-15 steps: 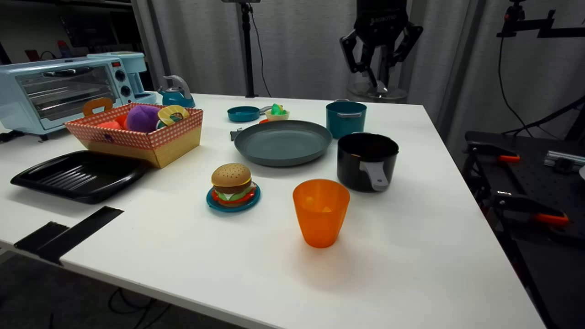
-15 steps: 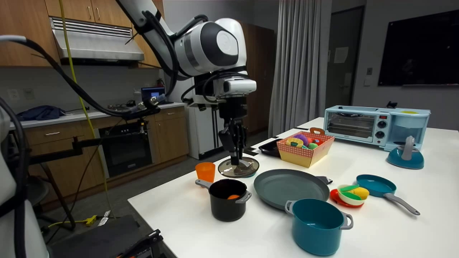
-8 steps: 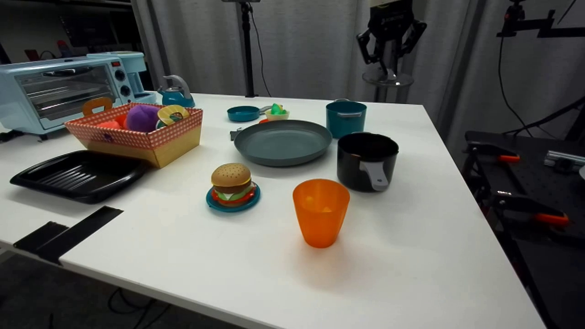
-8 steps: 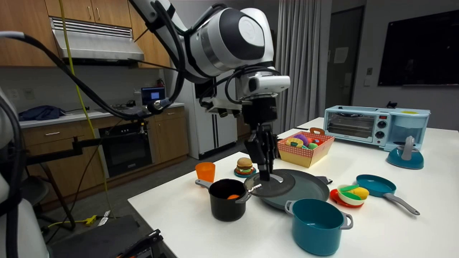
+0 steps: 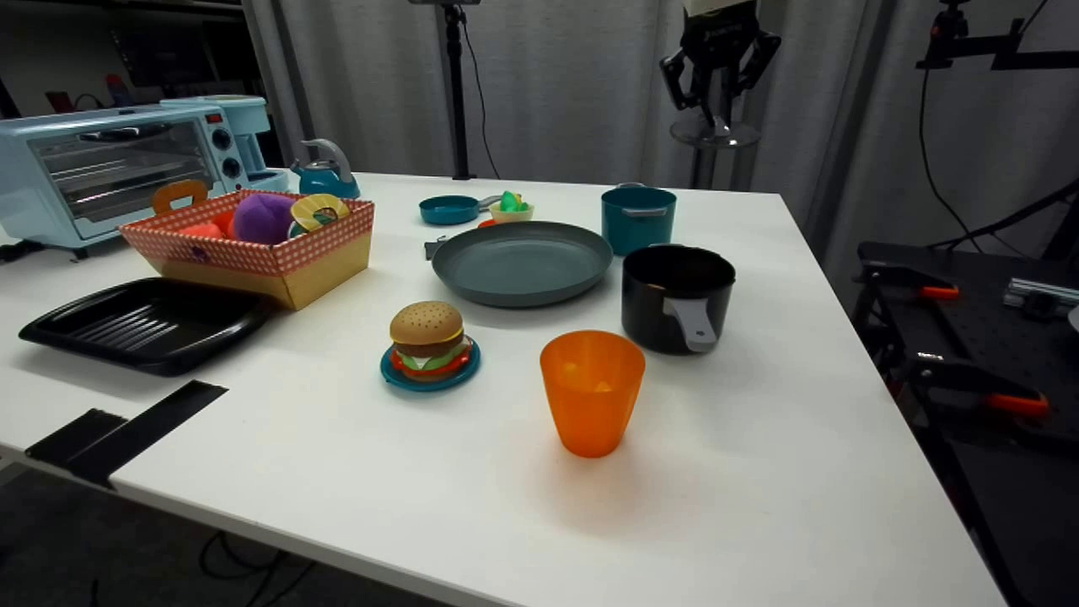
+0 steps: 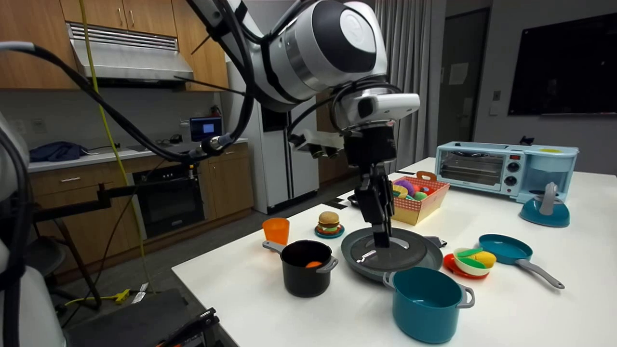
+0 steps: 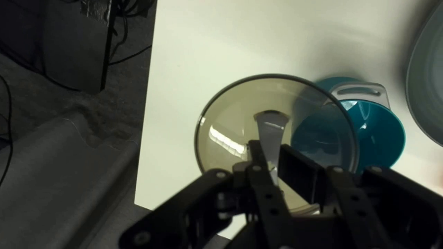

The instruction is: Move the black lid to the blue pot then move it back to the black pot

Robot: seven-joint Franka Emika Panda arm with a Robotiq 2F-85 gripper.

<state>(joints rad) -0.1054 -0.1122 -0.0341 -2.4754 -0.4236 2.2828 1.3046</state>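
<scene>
While the end effector [image 7: 270, 155] pinches the lid [image 6: 393, 256] aloft | blue pot [image 6: 425, 308], black pot [image 6: 306, 275] stand uncovered

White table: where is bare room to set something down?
In an exterior view, bare: between burger, orange cup and black tape; from the black pot right to the table edge. Crowded: between grey pan and blue pot.

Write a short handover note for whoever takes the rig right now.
Tool: shut on the grey handle of the lid.
Lid: in the air, partly overlapping the blue pot in the wrist view.
Blue pot and black pot: uncovered; something orange shows inside the black one.
Done: lid gripped, off both pots.
Left: unclear whether the blue pot stop is done. If not, blue pot, then black pot; if so, black pot only.
</scene>
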